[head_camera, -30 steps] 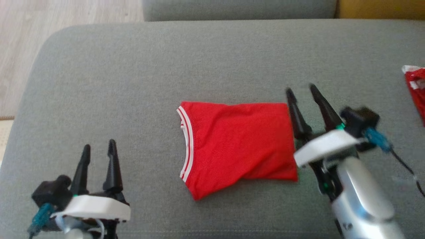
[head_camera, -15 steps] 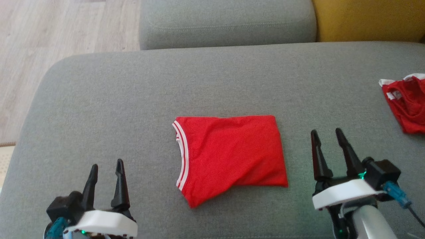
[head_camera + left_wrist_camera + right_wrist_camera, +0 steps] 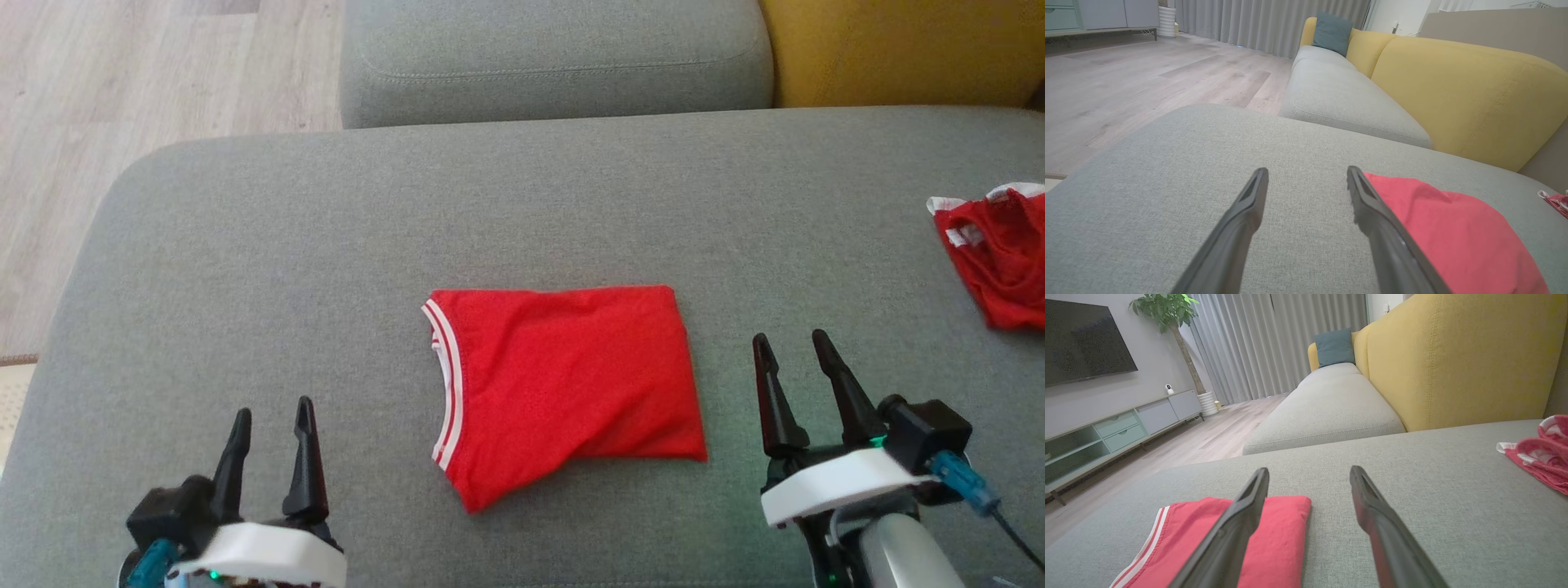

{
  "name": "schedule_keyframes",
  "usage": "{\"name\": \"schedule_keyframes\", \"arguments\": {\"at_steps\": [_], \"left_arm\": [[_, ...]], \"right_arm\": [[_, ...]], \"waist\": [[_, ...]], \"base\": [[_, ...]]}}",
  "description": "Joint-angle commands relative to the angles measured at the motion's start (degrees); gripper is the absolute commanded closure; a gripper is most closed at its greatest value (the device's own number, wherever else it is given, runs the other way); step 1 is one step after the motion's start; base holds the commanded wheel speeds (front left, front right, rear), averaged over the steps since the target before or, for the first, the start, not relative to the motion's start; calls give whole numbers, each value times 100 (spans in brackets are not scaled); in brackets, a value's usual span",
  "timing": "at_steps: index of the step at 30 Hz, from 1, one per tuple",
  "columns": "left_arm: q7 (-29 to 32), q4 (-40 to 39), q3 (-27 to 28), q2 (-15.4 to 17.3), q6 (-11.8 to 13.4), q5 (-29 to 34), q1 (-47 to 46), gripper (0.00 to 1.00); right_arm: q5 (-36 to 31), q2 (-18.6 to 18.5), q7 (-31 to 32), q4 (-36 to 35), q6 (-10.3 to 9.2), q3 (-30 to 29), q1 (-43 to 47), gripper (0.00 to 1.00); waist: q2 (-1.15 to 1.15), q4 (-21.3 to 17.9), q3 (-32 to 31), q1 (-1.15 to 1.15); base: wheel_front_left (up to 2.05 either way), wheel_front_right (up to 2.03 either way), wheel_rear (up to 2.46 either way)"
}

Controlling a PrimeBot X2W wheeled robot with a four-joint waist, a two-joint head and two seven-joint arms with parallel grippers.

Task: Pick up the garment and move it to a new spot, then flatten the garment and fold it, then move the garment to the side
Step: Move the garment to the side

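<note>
- Head view: you have the red garment (image 3: 563, 384) folded into a rough rectangle mid-way across the grey cushion (image 3: 326, 245), with its white-striped trim facing left.
- Your left tool (image 3: 273, 407) sits low at the near left, released and empty, well apart from the garment. Your right tool (image 3: 790, 335) is near the garment's right edge, released too, its fingers pointing away from you.
- A second red cloth (image 3: 996, 261) lies at the far right.
- Left wrist view: the fingers stand parted over bare cushion, with the garment beside the right one.
- Right wrist view: the parted fingers hold nothing. The left one overlaps the garment's corner, and you cannot tell whether it touches. A yellow backrest (image 3: 1453, 359) rises behind.
</note>
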Motion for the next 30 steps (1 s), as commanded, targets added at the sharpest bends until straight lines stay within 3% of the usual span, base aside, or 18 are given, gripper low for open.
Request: {"name": "schedule_keyframes", "arguments": {"at_steps": [1, 12, 21, 30], "left_arm": [[-71, -169, 258, -1, -36, 62, -209, 0], [-71, -107, 302, -17, -161, 213, -313, 0], [-71, -121, 254, -55, -231, 314, -556, 0], [-71, -208, 180, -147, -291, 375, -827, 0]], "right_arm": [[12, -5, -3, -153, -5, 115, -204, 0], [-119, -5, 369, -88, -5, 109, -335, 0], [-130, -5, 1245, 224, -5, 254, -846, 0], [43, -5, 2375, 1038, -5, 214, -1461, 0]], "waist": [[0, 8, 2, 0], [0, 74, 157, 0], [0, 163, 489, 0], [0, 539, 1063, 0]], "base": [[0, 0, 0], [0, 0, 0], [0, 0, 0], [0, 0, 0]]}}
